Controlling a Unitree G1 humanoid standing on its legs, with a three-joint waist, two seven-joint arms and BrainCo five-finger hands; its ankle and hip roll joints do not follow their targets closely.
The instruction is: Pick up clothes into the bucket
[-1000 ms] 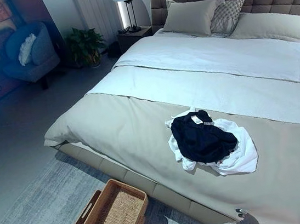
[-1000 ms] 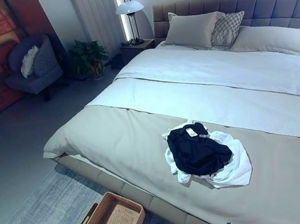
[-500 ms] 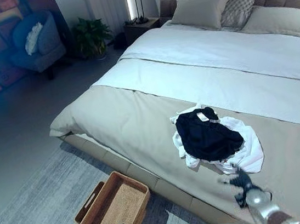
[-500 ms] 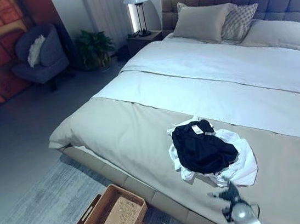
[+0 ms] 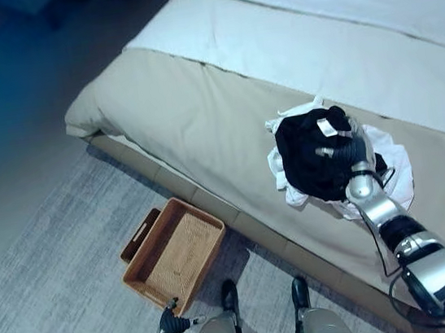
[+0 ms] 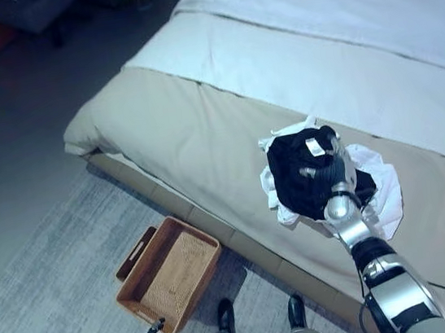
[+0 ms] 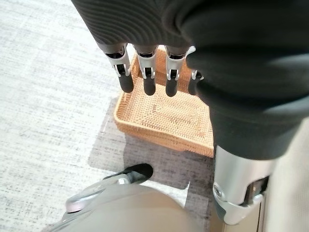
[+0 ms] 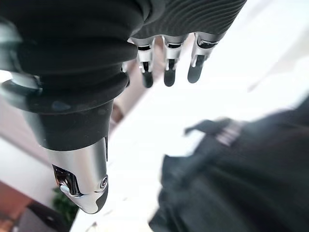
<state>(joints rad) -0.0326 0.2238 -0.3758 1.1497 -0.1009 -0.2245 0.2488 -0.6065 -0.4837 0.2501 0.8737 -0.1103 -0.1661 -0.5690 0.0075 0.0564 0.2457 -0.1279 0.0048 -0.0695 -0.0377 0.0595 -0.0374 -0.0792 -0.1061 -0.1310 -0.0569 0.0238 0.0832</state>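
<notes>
Head pair: high above, looking steeply down on the bed (image 5: pixel 199 112), the rug (image 5: pixel 52 304) and the wicker basket (image 5: pixel 174 251), set slightly apart side by side and sharing nearly the whole scene. Left wrist view: very close along the left hand (image 7: pixel 145 77), facing down at the same basket (image 7: pixel 164 116) and rug (image 7: pixel 43 96). Right wrist view: very close along the right hand (image 8: pixel 166 67), facing the pile of clothes (image 8: pixel 241 179) on the bed, also seen from the head (image 6: pixel 309 173).

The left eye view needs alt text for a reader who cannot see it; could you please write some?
The robot's right hand, fingers open, reaches over a dark garment lying on white clothing on a bed. A wicker basket sits on the rug below.
</notes>
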